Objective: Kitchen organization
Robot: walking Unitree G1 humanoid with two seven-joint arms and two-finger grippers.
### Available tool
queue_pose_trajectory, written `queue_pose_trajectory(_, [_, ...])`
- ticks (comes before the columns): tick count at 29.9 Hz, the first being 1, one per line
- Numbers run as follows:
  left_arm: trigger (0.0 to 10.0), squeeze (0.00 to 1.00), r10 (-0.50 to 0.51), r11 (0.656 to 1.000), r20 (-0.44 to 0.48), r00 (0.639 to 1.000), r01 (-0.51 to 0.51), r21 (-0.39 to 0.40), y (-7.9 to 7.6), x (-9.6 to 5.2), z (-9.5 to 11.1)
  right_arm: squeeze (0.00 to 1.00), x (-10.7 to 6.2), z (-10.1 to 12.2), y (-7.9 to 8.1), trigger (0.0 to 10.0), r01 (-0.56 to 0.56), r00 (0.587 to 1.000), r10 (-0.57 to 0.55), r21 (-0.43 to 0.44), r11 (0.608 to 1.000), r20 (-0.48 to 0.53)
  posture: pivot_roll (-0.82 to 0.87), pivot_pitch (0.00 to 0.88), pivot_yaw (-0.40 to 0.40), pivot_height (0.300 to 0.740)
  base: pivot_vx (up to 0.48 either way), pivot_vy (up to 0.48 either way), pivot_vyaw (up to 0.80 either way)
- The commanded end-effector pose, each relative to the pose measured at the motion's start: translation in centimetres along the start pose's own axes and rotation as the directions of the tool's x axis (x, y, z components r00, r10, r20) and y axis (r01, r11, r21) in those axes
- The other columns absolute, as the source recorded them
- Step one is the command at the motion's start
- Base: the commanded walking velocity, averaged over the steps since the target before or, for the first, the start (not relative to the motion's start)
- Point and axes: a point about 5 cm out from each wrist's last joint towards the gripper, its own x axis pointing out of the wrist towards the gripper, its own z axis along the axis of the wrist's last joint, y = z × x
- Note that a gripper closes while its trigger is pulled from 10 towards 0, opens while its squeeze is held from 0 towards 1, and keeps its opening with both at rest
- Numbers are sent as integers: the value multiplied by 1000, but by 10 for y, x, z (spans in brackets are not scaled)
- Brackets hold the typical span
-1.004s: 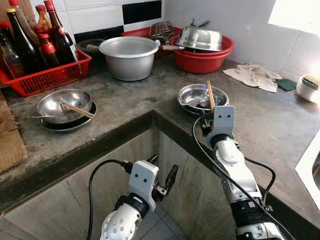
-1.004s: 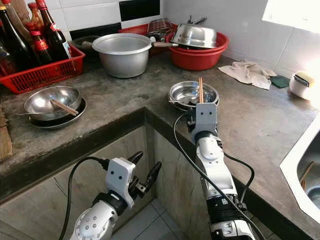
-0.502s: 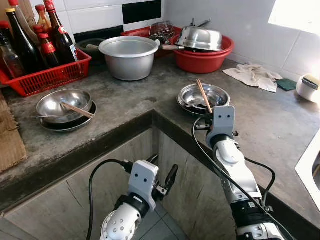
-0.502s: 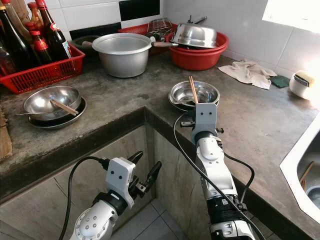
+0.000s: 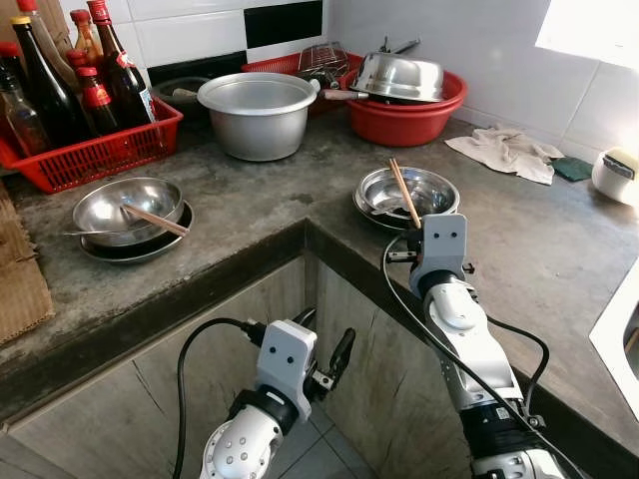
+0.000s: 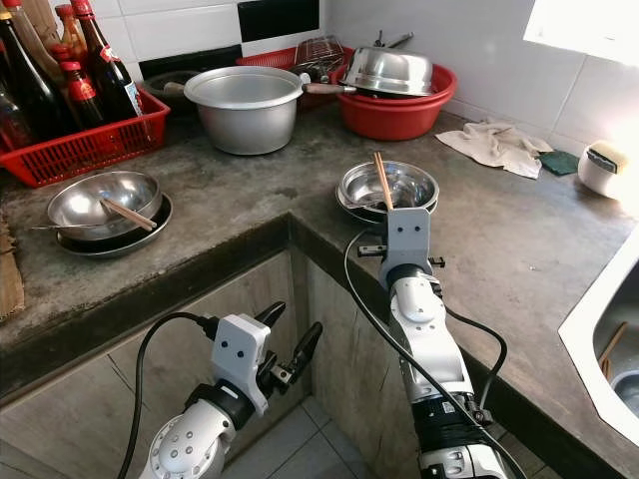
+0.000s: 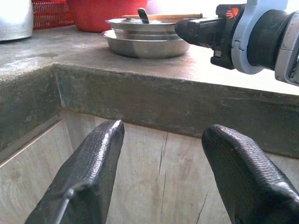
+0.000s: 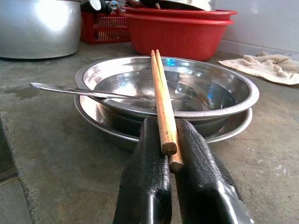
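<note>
A pair of wooden chopsticks (image 8: 162, 103), side by side, lies tilted across the near rim of a shallow steel bowl (image 5: 436, 190) stacked on a steel plate (image 8: 233, 129) on the worktop (image 5: 539, 239), a spoon (image 8: 79, 91) resting inside. The chopsticks' near ends are pinched between black fingers (image 8: 147, 177).

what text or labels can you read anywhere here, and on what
No text reads clearly.
Sauce bottles in the red basket: labels too small and blurred to read.
Right gripper, shut on the chopsticks: an orange marking on its body in the left wrist view, too blurred to read.
</note>
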Motion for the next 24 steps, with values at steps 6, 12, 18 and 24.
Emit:
queue_pose_trajectory(6, [10000, 0, -2, 1000, -7, 1000, 2, 7, 0, 0, -2, 0, 1, 5, -3, 10000, 12, 1000, -12, -9, 1000, 6, 135, 33, -45, 740, 0, 0, 0])
queue_pose_trajectory(12, [10000, 0, 1, 1000, -9, 1000, -1, 7, 0, 1, -2, 0, 2, 6, -3, 10000, 7, 1000, -7, -1, 1000, 8, 133, 37, -45, 740, 0, 0, 0])
queue_pose_trajectory(18, [10000, 0, 2, 1000, -10, 1000, -2, 9, 0, 1, -2, 0, 2, 8, 0, 10000, -24, 1000, 24, 2, 1000, 10, 132, 39, -44, 740, 0, 0, 0])
queue_pose_trajectory(24, [10000, 0, 5, 1000, -11, 1000, -5, 11, 0, 1, -2, 0, 2, 8, 1, 10000, -33, 999, 33, 6, 999, 13, 132, 40, -45, 740, 0, 0, 0])
